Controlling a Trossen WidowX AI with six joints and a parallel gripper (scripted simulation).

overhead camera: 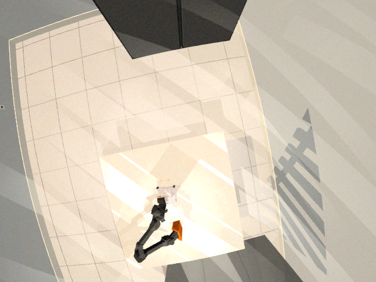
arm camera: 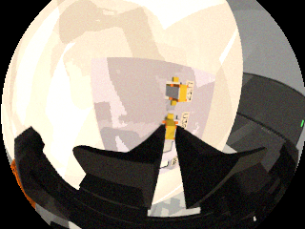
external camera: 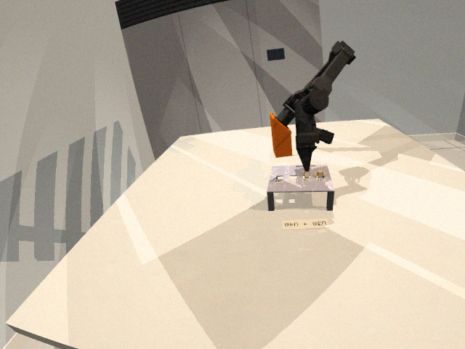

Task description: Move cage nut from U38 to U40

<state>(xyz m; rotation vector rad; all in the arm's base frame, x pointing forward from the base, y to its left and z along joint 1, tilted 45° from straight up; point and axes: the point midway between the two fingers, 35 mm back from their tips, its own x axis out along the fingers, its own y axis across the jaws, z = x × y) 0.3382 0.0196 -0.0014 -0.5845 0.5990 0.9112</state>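
Pale tabletop (overhead camera: 209, 218) (external camera: 180, 300); card (external camera: 304, 224) reads "U38 → U40" (upside down).

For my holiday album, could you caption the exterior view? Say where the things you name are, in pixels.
Black jaws (external camera: 306, 170) grip a small cage nut (external camera: 306, 174) (arm camera: 170, 129) at the raised plate (external camera: 300, 185) (arm camera: 129, 91).

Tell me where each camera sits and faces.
Top: high overhead, looking down; shows the whole arm and the rail plate.
Exterior: beyond the plate, facing back toward the arm and orange base.
Wrist: on the arm, looking past the gripper at both nuts.
Top and exterior share the whole arm.
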